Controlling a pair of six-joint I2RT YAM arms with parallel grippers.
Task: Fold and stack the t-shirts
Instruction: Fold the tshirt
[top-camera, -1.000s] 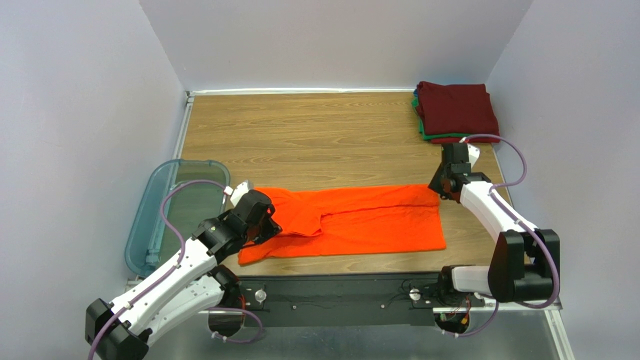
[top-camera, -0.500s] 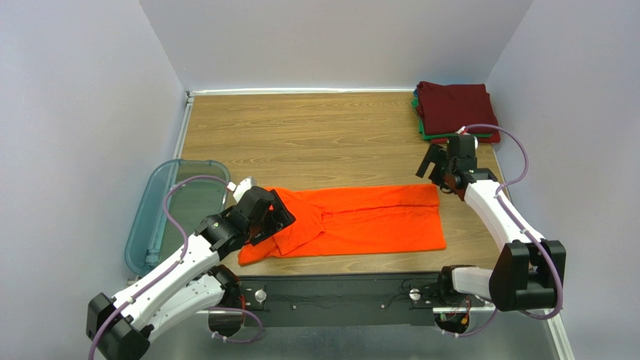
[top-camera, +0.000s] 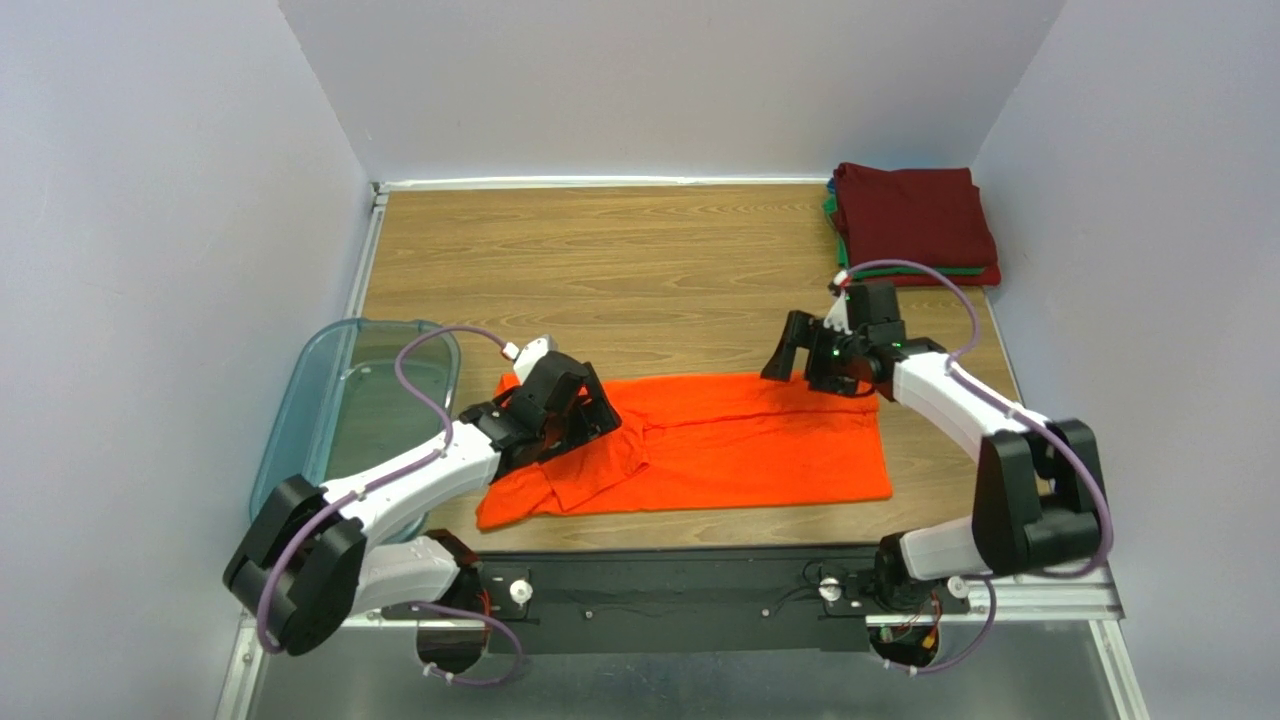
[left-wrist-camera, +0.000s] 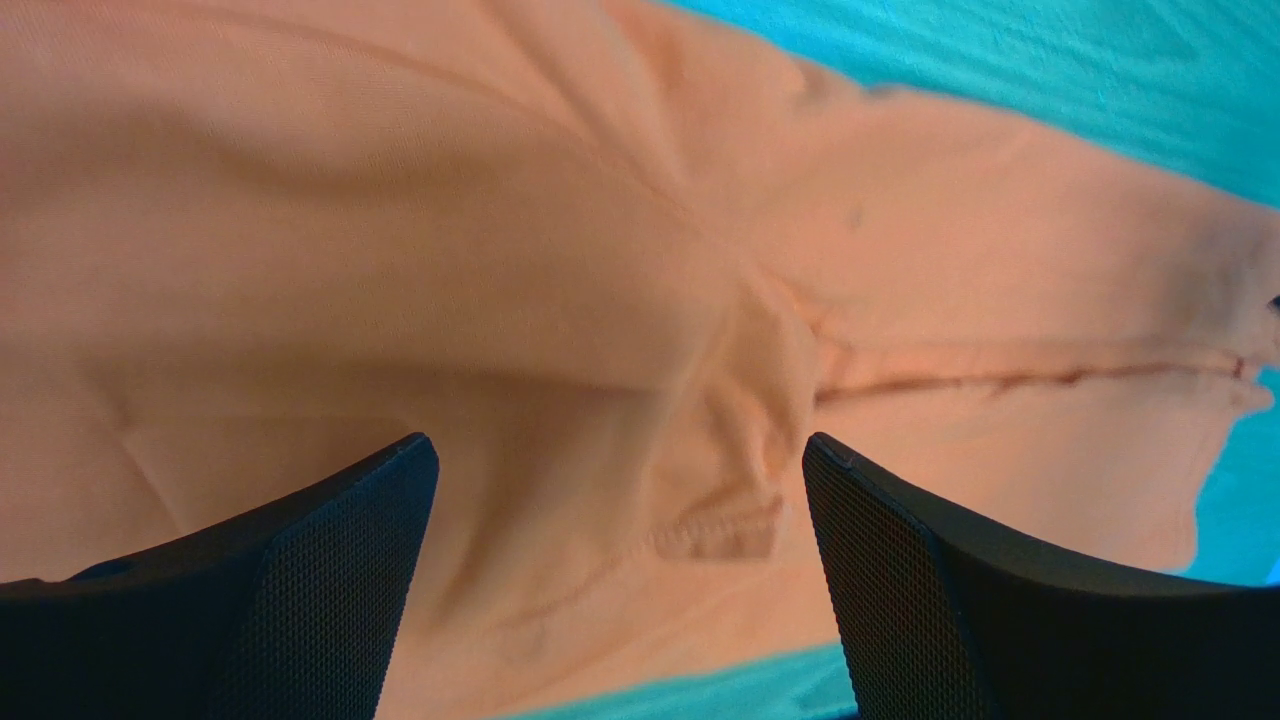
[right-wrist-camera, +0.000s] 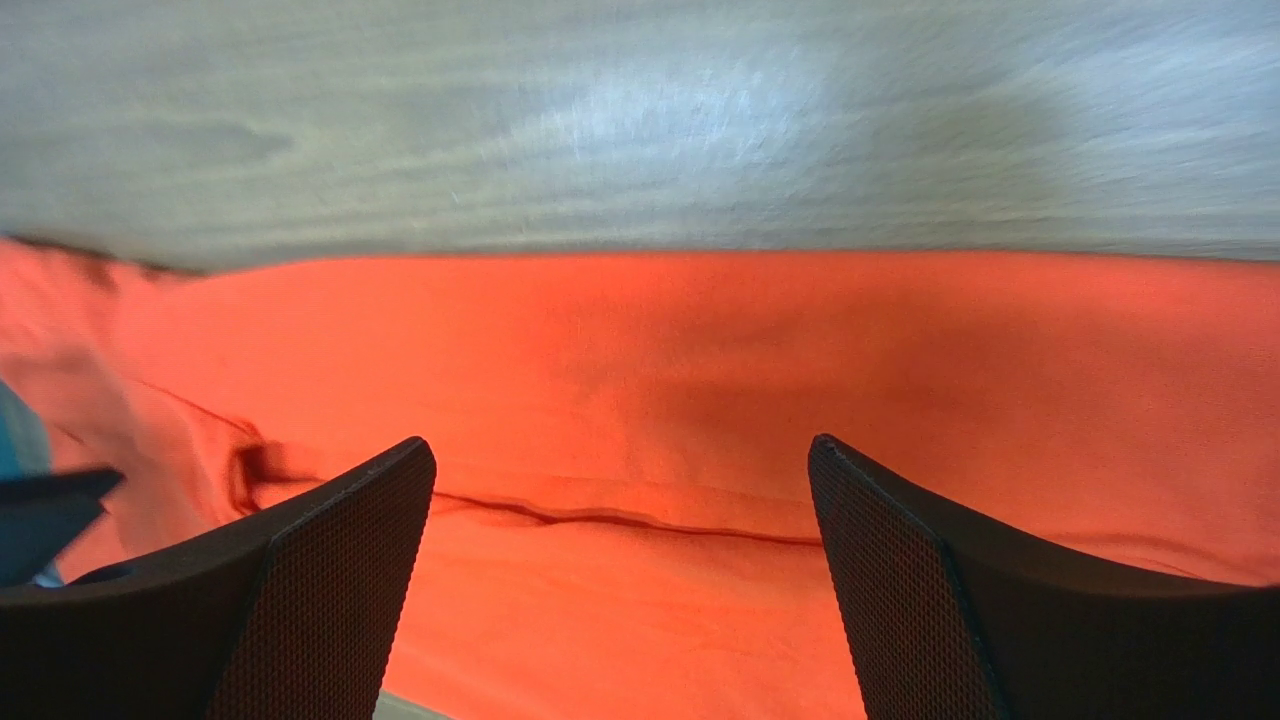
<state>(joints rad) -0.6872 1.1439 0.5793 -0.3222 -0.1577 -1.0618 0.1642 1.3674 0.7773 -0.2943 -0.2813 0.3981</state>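
Note:
A bright orange t-shirt (top-camera: 736, 438) lies folded into a long band on the wooden table, its left end rumpled. My left gripper (top-camera: 591, 416) hovers over that rumpled end, open, with only cloth (left-wrist-camera: 601, 300) below its fingers. My right gripper (top-camera: 792, 354) is open above the shirt's far edge, right of centre. In the right wrist view a fold line crosses the orange cloth (right-wrist-camera: 721, 390) between the empty fingers. Other folded t-shirts (top-camera: 914, 219) are stacked at the far right corner, dark maroon on top, with green and red edges beneath.
A translucent blue-grey plastic bin (top-camera: 334, 393) sits at the table's left edge, beside my left arm. Grey walls close in the table on the left, back and right. Bare wood (top-camera: 601, 270) lies beyond the shirt.
Both grippers have opened and let go of the orange shirt. The left one moved right over the shirt's left end. The right one swung left along the far edge.

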